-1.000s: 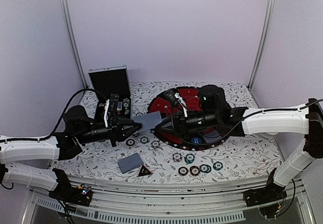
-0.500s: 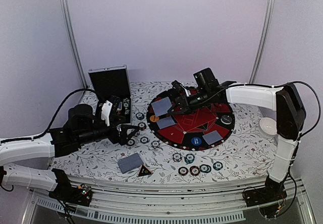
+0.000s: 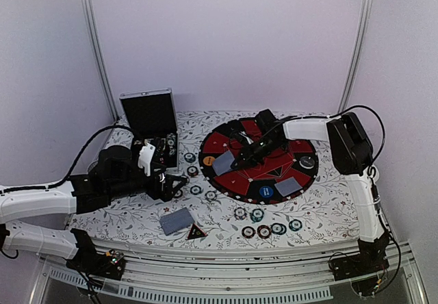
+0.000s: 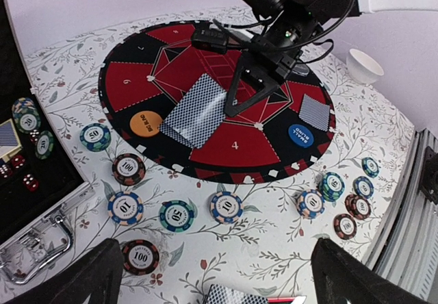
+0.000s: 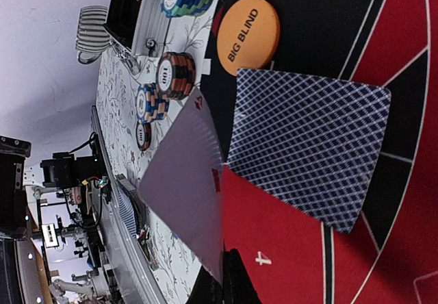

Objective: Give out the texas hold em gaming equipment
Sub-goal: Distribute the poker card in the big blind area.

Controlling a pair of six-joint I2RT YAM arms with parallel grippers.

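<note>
While scanning the mat [image 4: 137, 85], set mid-worktop toward the back edge, found right tool [image 5: 222, 280] pinched shut on one card [image 5: 185, 181]. Gripped by an edge and held tilted over the mat's left half, pale face with red pips turned to the wrist camera. Hangs just beside a laid card [image 5: 308, 153], back up, next to the orange button [image 5: 253, 37]. Probably gripped at the edge so as to lower flat without fouling the felt. Judged a deal to that same seat, making a pair. Contact with the mat: cannot tell.

Found left tool [image 4: 219, 276] spread wide, nothing between the fingers, hovering over the worktop's left half, between case [image 3: 149, 116] and front edge. Below and ahead of it, chips [image 4: 176, 215] strung along the mat's near-left rim, in small separate stacks, likely spaced so for single picks. Spread wide enough, by the look, to drop over one. No pick begun.

Elsewhere:
- Second laid card [image 4: 315, 112] and blue button [image 4: 301, 135] on the mat's near-right sector.
- More chips [image 4: 332, 184] toward the front right.
- Deck [image 3: 176, 220] and triangle [image 3: 196, 232] by the front edge, left of centre.
- Case open at back left, holding further chips.

Plenty left to hand out.
</note>
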